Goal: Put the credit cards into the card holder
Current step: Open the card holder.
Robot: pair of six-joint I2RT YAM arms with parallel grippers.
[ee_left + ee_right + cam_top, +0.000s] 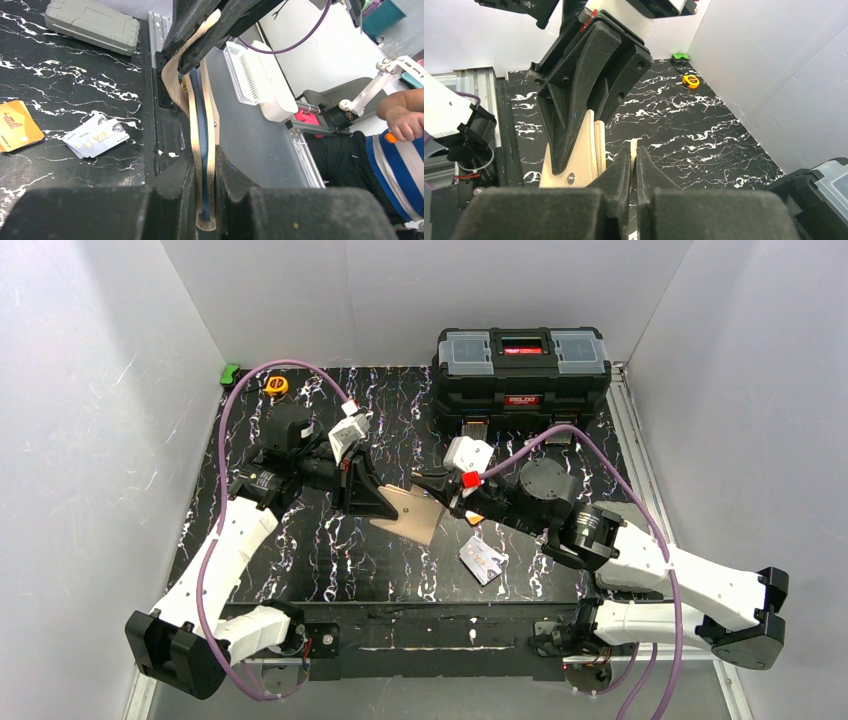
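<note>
Your left claw (204,160) clamps card holder (412,516), blue card (201,125) tucked inside; your right claw (633,157) pinches its other edge. Silver card (97,139), orange card (15,125) lie on desk (300,550).

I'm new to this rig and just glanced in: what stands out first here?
The left gripper and right gripper both pinch the beige card holder between them at mid-table. A silver-white card lies loose in front of it, and a big black toolbox sits at the back right.

The left gripper (374,502) and right gripper (432,490) grip the card holder (412,516).
</note>
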